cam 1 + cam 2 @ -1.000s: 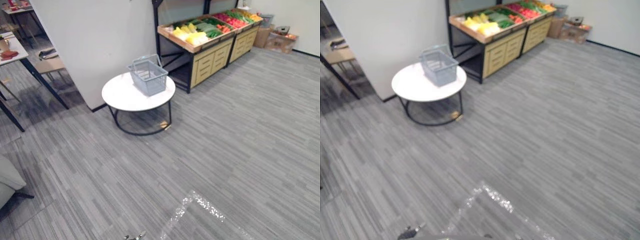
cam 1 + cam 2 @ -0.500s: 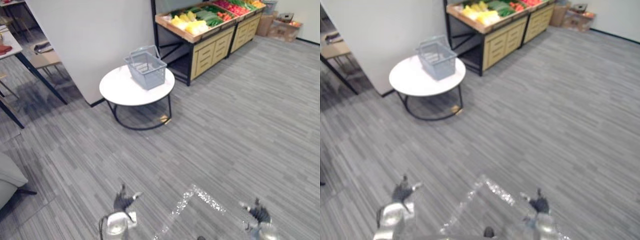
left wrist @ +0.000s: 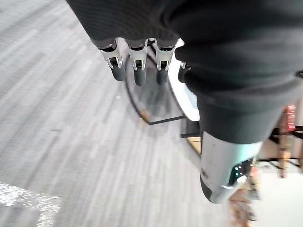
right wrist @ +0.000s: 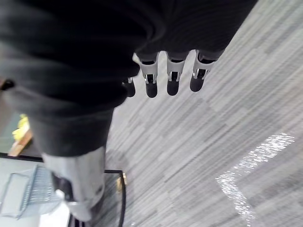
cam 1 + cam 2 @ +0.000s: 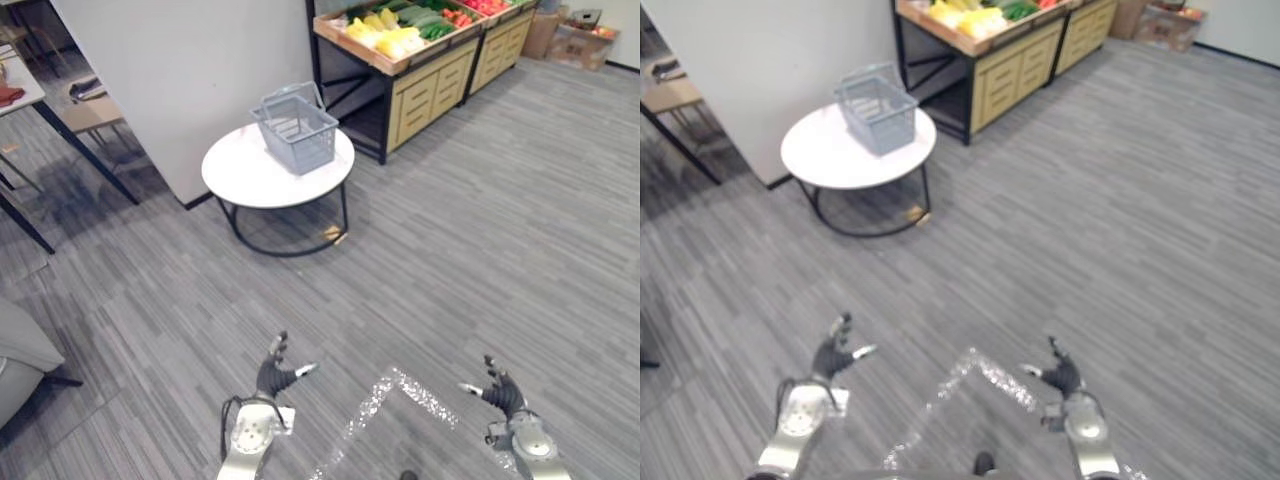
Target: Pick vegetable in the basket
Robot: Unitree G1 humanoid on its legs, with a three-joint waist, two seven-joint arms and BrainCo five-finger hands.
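A grey wire basket (image 5: 298, 148) stands with nothing in it on a round white table (image 5: 240, 180) far ahead of me. Behind it a wooden stand (image 5: 432, 88) holds yellow vegetables (image 5: 385, 30), green ones (image 5: 425, 18) and red ones (image 5: 482, 5). My left hand (image 5: 272, 378) and right hand (image 5: 500, 393) are held high over the carpet, well short of the table, both open and holding nothing. In the left wrist view the fingers (image 3: 137, 64) are straight; the right hand's fingers (image 4: 171, 75) are straight too.
A white partition wall (image 5: 190, 70) rises just behind the table. Desks (image 5: 25, 95) stand at the far left and a grey seat (image 5: 20, 350) at the lower left. Cardboard boxes (image 5: 575, 22) sit past the stand. Grey carpet lies between me and the table.
The camera has tilted down, shifting the whole scene. Both hands have risen into view at the bottom and spread apart, open and holding nothing.
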